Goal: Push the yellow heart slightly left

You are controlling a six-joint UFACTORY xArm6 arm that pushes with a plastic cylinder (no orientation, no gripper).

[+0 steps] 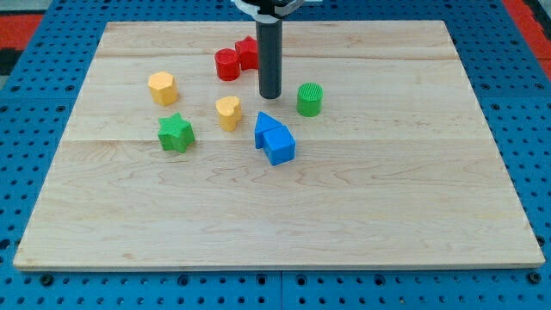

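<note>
The yellow heart (228,112) stands on the wooden board (275,215), left of centre in the upper half. My tip (269,95) is the lower end of a dark rod. It sits to the right of the heart and a little above it in the view, with a gap between them. The tip touches no block.
A yellow hexagon (162,88) lies at the upper left. A green star (176,133) is left of the heart. A red cylinder (227,65) and a red block (247,53) lie left of the rod. A green cylinder (310,99), a blue triangle (265,126) and a blue cube (280,145) lie nearby.
</note>
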